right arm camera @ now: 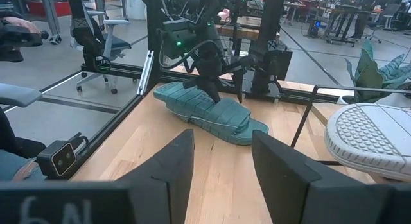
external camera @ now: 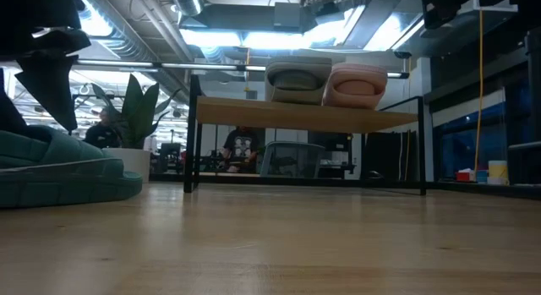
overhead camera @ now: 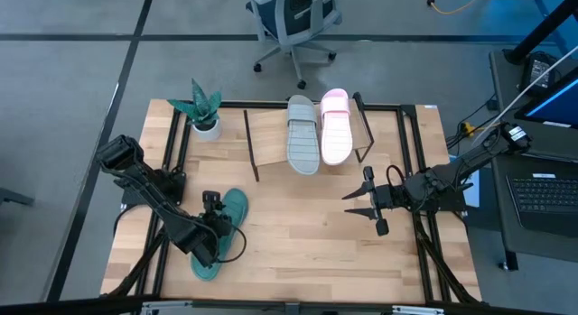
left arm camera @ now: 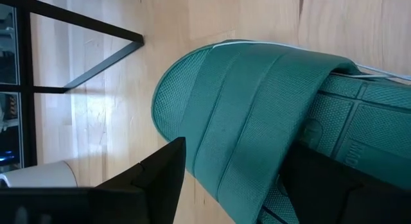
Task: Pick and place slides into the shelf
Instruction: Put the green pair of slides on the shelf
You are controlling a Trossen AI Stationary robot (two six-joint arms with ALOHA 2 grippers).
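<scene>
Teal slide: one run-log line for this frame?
teal slide on table, left gripper open astride strap | grey slide, pink slide on shelf | right gripper open, idle

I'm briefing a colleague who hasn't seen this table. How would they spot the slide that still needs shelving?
Start at the shelf, the slanted board at the table's far edge, holding a grey slide and a pink slide side by side. Come to the near left corner: the teal slide lies flat on the tabletop, with the left gripper over it. It alone is green and off the shelf.

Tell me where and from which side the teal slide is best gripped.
Probably across the wide strap of the teal slide, from above: it lies flat, sole down, on the table, the strap arching up. The left gripper already straddles it, fingers open.
</scene>
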